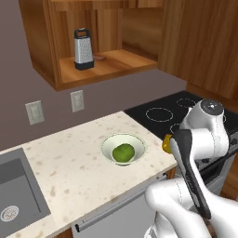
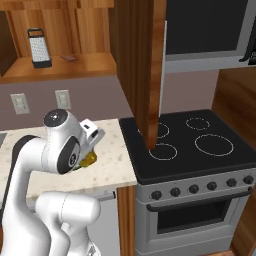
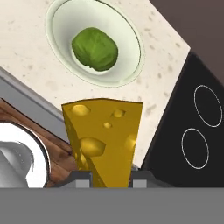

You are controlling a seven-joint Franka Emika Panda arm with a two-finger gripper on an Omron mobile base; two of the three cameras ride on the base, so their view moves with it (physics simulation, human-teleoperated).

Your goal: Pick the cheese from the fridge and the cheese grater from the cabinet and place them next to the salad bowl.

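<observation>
My pincer (image 3: pixel 105 179) is clamped on the cheese (image 3: pixel 103 138), holding it above the counter (image 1: pixel 69 162) edge near the bowl (image 1: pixel 122 148), beside the stove (image 1: pixel 158 114). A green ball (image 3: pixel 95 48) lies in the bowl. The grater (image 1: pixel 83 49) stands upright on the cabinet (image 1: pixel 100 67) shelf.

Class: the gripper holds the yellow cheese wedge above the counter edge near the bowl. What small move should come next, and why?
Probably ease the gripper forward and down. It is shut on the yellow holed cheese wedge, which hangs over the edge of the speckled beige counter, short of the shallow pale-green salad bowl holding a green leafy ball. Bare counter lies beside the bowl.
</observation>
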